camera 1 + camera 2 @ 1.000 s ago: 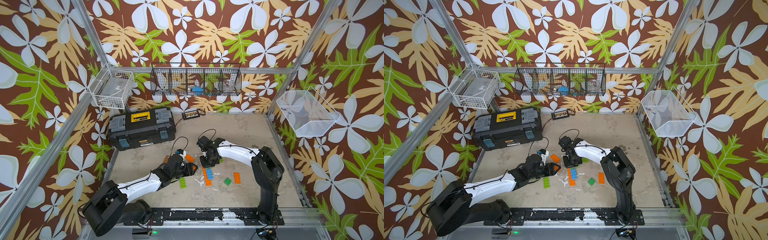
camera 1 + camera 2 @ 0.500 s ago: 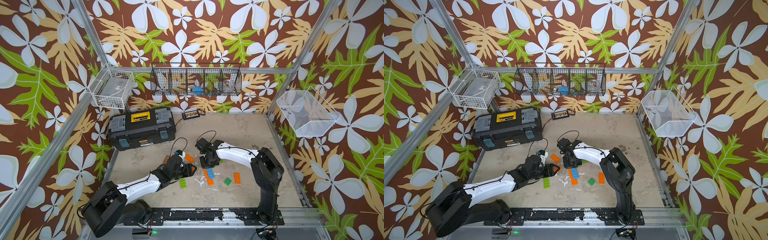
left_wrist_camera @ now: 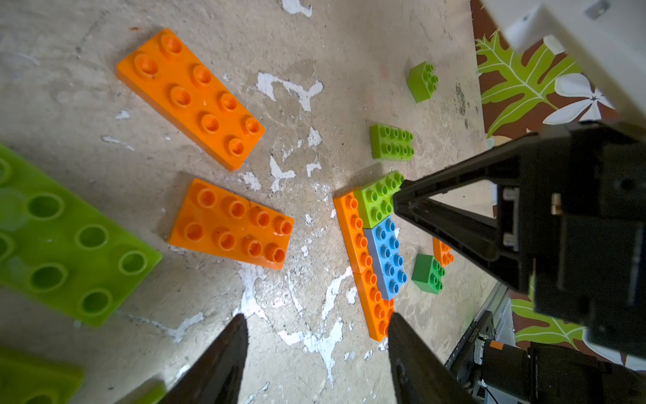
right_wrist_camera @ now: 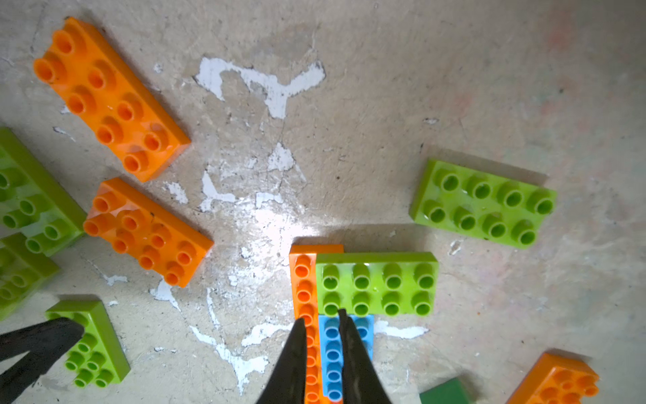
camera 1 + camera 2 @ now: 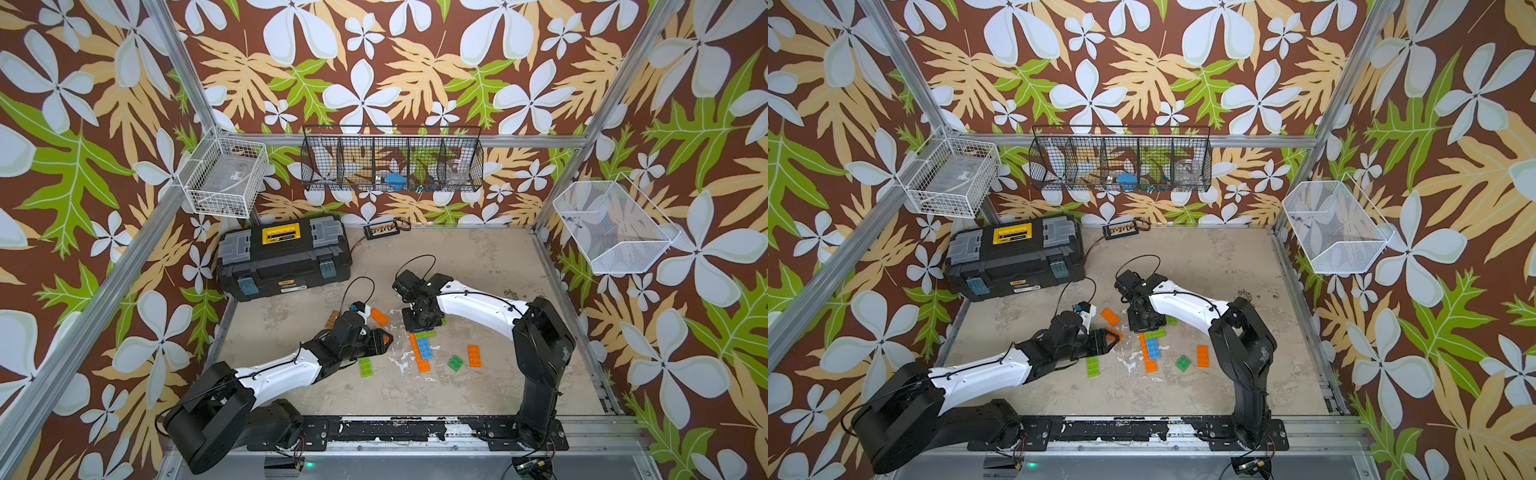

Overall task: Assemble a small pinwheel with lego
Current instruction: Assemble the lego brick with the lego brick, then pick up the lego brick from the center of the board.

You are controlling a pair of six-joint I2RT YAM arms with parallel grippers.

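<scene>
Down on the tabletop, both top views show me the lego scattered between my arms, with one joined stack in the middle. My right gripper hangs over the far end of that stack. My left gripper sits just beside it, nose at a loose orange brick. A brown brick lies off by the left wrist.

From the left wrist camera, the left gripper has its jaws apart with only bare table between them, holding nothing. A nearer orange brick lies just ahead. Beyond it the stack shows as an orange strip carrying a blue brick and a lime brick, with the right gripper at the lime brick's edge.

From the right wrist camera, the right gripper is nearly together, a narrow slit showing. Its tips are over the seam where the lime brick meets the blue brick. I see nothing clamped, and I cannot tell whether the tips touch. A spare lime brick lies apart.

I judge the build early: a core is joined, but most bricks are loose and no wheel shape reads yet.
</scene>
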